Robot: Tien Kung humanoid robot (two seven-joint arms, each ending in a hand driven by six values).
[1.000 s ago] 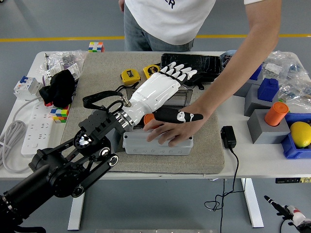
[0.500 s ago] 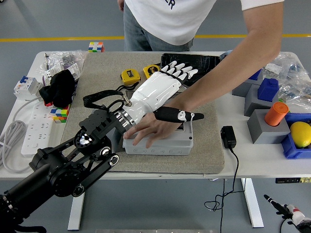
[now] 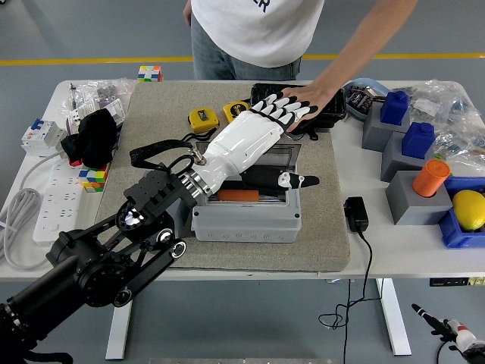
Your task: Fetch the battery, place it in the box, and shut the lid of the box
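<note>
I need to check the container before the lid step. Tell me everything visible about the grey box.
The grey box looks like a plastic enclosure, rectangular, with a row of round marks along its front wall. It sits flat on the grey mat near the table's front. It is open on top, with an orange item inside. The left hand extends over it, hiding much of the interior.

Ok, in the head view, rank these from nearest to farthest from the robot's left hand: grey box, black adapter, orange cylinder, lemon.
From the left hand:
1. Grey box, directly beneath the hand and forearm.
2. Black adapter, right of the box on the mat's edge.
3. Orange cylinder, on a grey block farther right.
4. Lemon, in the blue bin at the right edge.
</note>
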